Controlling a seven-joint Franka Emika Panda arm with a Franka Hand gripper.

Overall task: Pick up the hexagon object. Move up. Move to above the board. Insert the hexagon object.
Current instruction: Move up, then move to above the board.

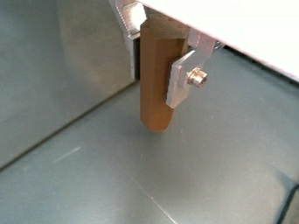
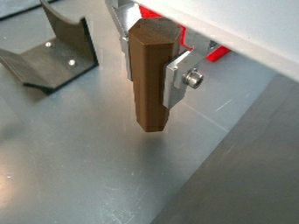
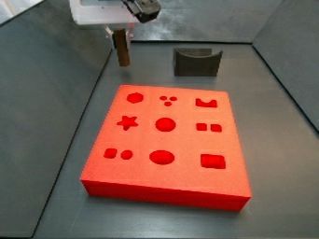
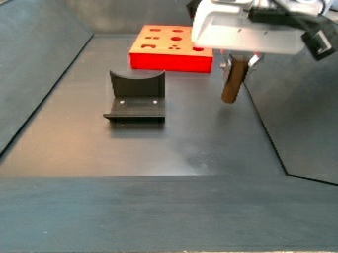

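My gripper (image 1: 156, 68) is shut on the hexagon object (image 1: 156, 87), a slim brown wooden peg that hangs upright between the silver fingers (image 2: 177, 80). In both wrist views the peg's lower end is above the grey floor. In both side views the gripper (image 3: 121, 35) holds the peg (image 4: 234, 79) off the floor, past one end of the red board (image 3: 165, 138) and to one side of it. The board (image 4: 172, 47) lies flat with several shaped recesses. A red strip of it shows behind the gripper in a wrist view (image 2: 218, 54).
The dark fixture (image 3: 196, 61) stands on the floor beyond the board. It also shows in a side view (image 4: 134, 97) and in a wrist view (image 2: 52, 58). Grey walls (image 3: 50, 56) enclose the floor.
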